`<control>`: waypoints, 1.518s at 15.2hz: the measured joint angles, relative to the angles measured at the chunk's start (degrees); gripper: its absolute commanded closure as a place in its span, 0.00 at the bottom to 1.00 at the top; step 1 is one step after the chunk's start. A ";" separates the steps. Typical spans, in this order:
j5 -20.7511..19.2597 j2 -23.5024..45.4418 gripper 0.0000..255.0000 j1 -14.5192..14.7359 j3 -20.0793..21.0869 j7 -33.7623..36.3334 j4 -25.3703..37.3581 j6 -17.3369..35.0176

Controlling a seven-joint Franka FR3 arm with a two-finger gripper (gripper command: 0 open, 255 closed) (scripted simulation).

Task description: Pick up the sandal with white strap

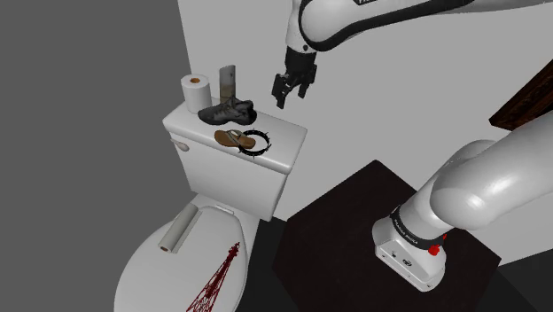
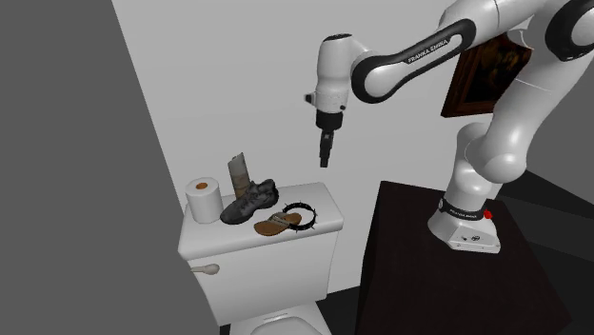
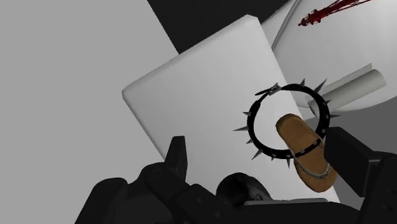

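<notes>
Gripper [image 1: 288,96] hovers above toilet tank lid [image 1: 285,149], fingers apart, empty; brown sandal [image 1: 232,137] lies apparently overlapping spiked black ring [image 3: 252,122].

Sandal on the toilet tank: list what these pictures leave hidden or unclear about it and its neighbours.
1. Wrist view: the spiked ring lies across the sandal, covering part of its strap.
2. Shoulder view: the sandal's strap is too small to tell its colour.
3. Shoulder view: the dark shoe hides the base of the grey upright thing behind it.
4. Second exterior view: the gripper is edge-on, finger gap unreadable.
</notes>
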 measured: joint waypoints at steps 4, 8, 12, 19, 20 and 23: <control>-1.55 7.39 0.00 0.96 2.03 2.04 3.60 4.65; -4.23 15.58 0.00 2.23 3.78 4.86 8.02 9.04; -7.68 24.05 0.00 3.68 4.53 7.25 14.02 12.03; -12.57 35.39 0.00 6.95 4.55 10.81 22.87 14.97; -12.80 35.94 0.00 7.06 4.46 10.97 23.06 15.33; -13.42 37.45 0.00 7.22 4.13 11.32 22.70 17.18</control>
